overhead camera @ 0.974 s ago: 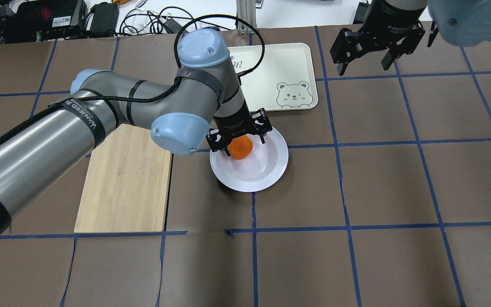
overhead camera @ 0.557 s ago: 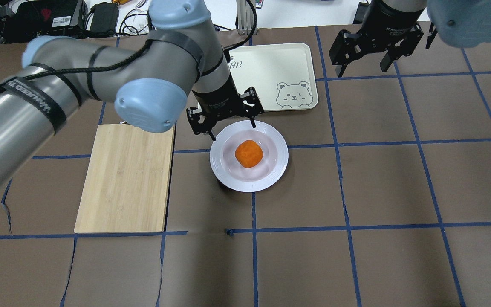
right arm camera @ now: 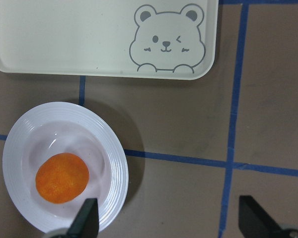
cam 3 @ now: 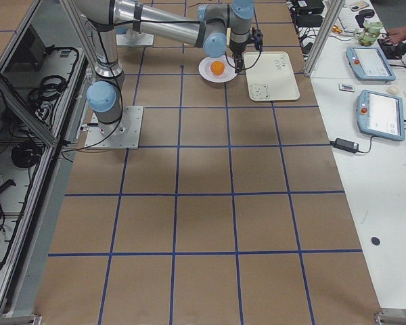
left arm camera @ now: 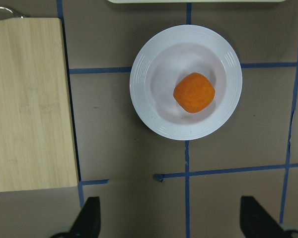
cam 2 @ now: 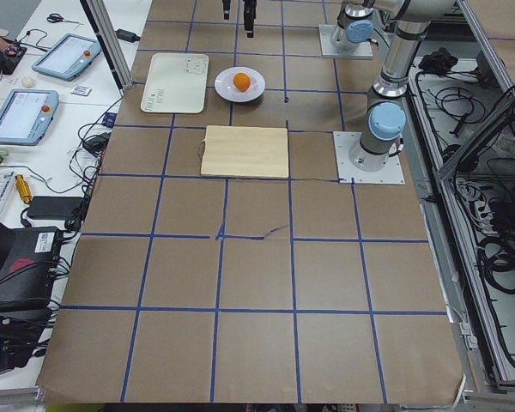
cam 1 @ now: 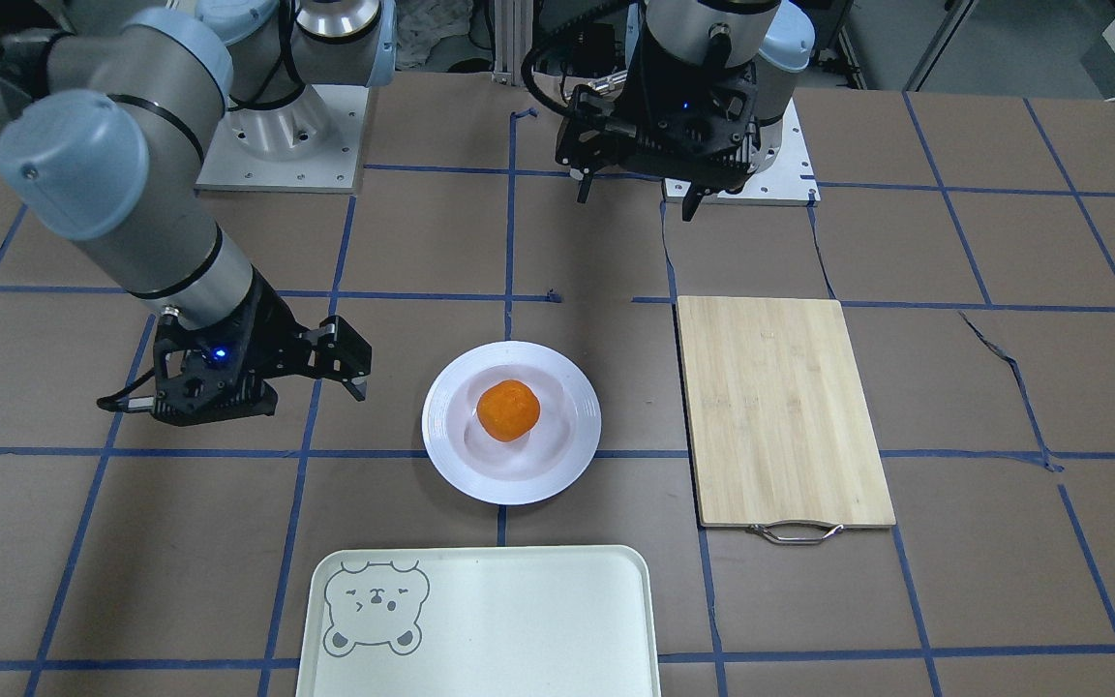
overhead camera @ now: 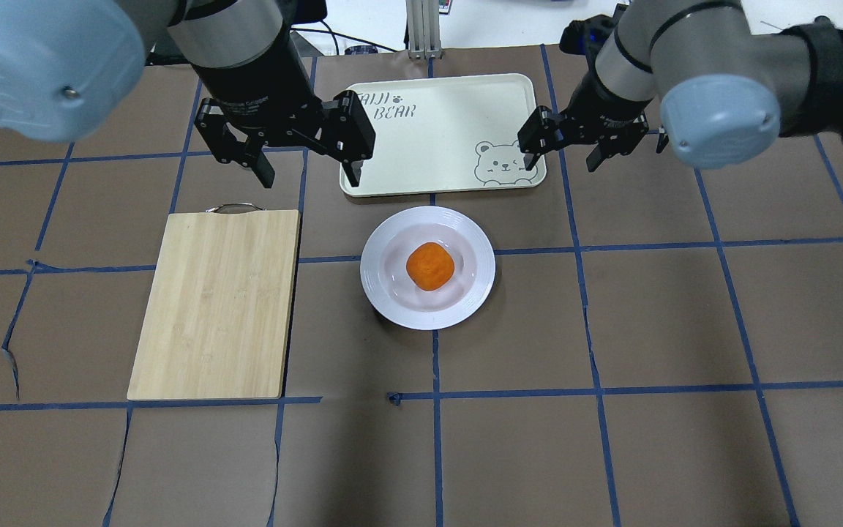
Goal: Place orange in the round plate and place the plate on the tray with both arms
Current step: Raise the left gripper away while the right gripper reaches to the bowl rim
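Note:
The orange lies alone in the sunken centre of the round white plate, which stands on the table just in front of the tray. My left gripper hangs open and empty, high above the gap between the plate and the cutting board, apart from the plate. My right gripper is open and empty beside the tray's bear corner. In the front-facing view the orange sits in the plate, with the right gripper near its side and the left gripper far back. Both wrist views show the orange below.
A wooden cutting board with a metal handle lies to the left of the plate. Brown paper with blue tape lines covers the table. Cables and devices crowd the far edge behind the tray.
The left gripper let go of the orange, which now rests in the plate, then rose and moved left toward the cutting board. The right arm swung in beside the tray's right corner.

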{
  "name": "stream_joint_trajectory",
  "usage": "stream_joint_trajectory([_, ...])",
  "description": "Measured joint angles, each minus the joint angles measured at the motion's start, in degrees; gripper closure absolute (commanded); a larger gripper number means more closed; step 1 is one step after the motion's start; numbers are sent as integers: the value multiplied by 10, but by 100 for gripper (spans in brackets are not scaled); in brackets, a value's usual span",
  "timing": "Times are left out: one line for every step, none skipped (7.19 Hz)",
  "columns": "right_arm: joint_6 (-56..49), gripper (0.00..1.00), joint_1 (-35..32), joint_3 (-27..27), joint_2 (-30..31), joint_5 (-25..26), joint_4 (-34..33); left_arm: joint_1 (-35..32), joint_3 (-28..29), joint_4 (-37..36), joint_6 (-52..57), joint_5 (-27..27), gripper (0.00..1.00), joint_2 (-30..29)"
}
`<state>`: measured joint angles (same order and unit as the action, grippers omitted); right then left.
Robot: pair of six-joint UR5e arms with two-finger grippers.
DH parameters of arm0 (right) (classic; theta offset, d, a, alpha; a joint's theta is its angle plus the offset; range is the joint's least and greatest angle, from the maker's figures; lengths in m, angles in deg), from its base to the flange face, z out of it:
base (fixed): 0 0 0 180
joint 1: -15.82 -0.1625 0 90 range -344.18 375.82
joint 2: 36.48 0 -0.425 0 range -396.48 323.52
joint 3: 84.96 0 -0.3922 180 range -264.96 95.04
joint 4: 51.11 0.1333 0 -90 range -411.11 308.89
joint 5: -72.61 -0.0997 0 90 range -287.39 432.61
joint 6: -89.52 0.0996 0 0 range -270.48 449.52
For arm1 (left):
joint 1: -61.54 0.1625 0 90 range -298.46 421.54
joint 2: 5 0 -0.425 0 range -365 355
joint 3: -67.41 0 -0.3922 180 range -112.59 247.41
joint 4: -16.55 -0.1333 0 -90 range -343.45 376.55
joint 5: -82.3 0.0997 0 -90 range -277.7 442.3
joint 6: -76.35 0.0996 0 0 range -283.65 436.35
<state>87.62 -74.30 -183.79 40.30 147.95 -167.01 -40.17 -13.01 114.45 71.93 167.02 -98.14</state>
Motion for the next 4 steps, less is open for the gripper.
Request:
stream_joint_trajectory([22, 0, 0, -46, -16, -30, -67, 6, -8, -7, 14, 10, 0, 11])
stream_joint_trajectory([45, 0, -1, -81, -32, -62, -119, 16, -21, -33, 24, 39, 0, 18])
stream_joint_trajectory([66, 0, -3, -101, -46, -81, -153, 32, -36, -73, 47, 74, 0, 22])
stream_joint_trajectory([76, 1, -8, -111, -60, -93, -175, 48, -47, -103, 77, 93, 0, 25])
